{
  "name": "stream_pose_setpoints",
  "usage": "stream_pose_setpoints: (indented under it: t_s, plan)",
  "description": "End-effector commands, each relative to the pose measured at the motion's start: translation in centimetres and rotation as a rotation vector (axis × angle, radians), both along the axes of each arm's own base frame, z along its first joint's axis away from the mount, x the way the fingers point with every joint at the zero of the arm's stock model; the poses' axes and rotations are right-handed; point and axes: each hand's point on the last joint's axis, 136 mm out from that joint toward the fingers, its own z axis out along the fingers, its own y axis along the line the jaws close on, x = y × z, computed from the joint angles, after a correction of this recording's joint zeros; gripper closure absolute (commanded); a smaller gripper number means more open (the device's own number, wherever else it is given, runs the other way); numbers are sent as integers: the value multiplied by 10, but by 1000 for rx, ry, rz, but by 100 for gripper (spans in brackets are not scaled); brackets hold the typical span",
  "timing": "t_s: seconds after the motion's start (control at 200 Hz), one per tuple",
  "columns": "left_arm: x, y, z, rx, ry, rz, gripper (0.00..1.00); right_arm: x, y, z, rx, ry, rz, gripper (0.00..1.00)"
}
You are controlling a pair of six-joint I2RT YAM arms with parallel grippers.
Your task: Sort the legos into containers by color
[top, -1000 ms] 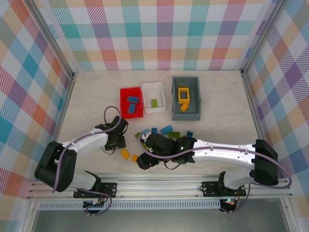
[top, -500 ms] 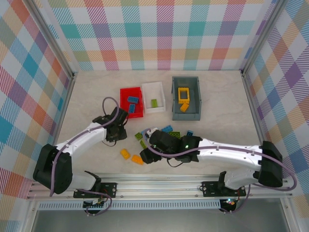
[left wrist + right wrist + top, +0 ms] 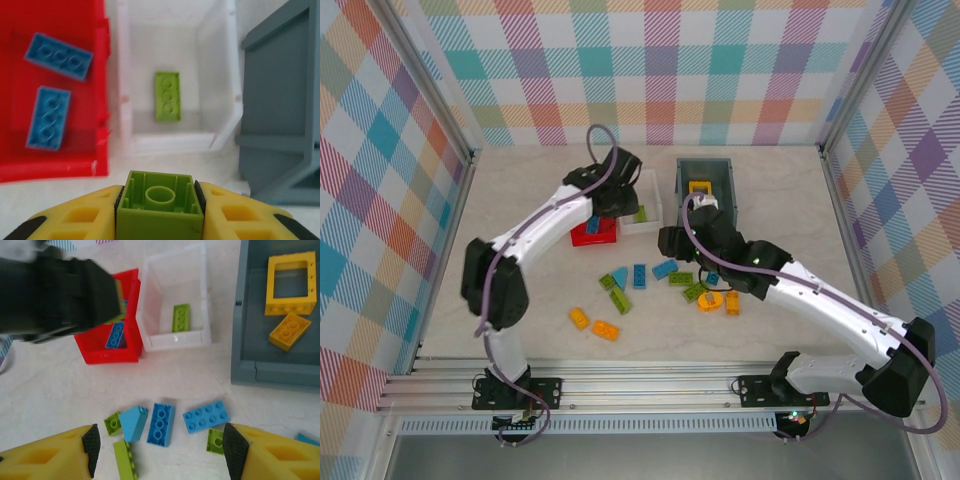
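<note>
The left jaws are clenched on a green brick [image 3: 160,202], which hangs over the worktop [image 3: 50,192] near the red bin [image 3: 50,170] and short of the white bin [image 3: 172,142], not yet past its near wall; let go here, I judge, and it lands outside, or bounces in among the blue bricks [image 3: 49,117]. The right jaws stand released and empty above the loose bricks [image 3: 160,423]; these lie crowded, so a descent could pinch two colours at once.
</note>
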Motion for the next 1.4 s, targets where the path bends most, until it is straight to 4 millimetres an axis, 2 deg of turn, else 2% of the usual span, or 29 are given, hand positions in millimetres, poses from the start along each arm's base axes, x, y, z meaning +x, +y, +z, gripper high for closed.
stream_pose_setpoints:
  t_s: [0.0,0.03,0.1,0.2,0.275,0.43,0.515,0.59,0.685,0.795,0.94,1.04,1.14,1.225,1.32,1.4]
  plan:
    - [21,-12,-18,68,34,-30,63,10,1,16,34,-22,-35,32]
    - [30,-17,-19,76,29,-31,64,10,2,15,34,-20,-35,32]
    - [41,-24,-34,101,54,-39,64,11,1,13,32,-13,-37,32]
    - [52,-23,-52,143,74,-22,64,11,0,7,28,0,-39,32]
    - [53,-17,-65,165,98,6,64,10,-1,3,24,9,-40,32]
    - [50,-12,-76,183,119,29,62,9,-2,-2,19,22,-38,32]
    - [48,-15,-79,170,133,19,51,9,-1,-2,18,26,-34,32]
    - [46,-19,-74,159,127,14,41,9,-1,-1,19,27,-31,31]
    - [45,-25,-56,138,97,1,35,8,-2,-1,13,29,-29,30]
    - [43,-26,-26,112,49,4,36,5,-6,0,10,27,-28,30]
    - [33,-22,24,58,-34,23,40,0,-15,1,-7,20,-34,31]
    - [17,-18,61,0,-98,38,42,-3,-22,1,-29,22,-29,31]
    - [-9,-6,94,-53,-153,68,44,-9,-20,-1,-56,34,23,33]
    - [-39,10,116,-109,-196,92,44,-20,-9,-14,-98,80,101,36]
    - [-80,31,123,-170,-211,115,44,-38,9,-37,-180,123,199,36]
    - [-118,58,123,-190,-217,151,44,-63,37,-58,-268,162,321,35]
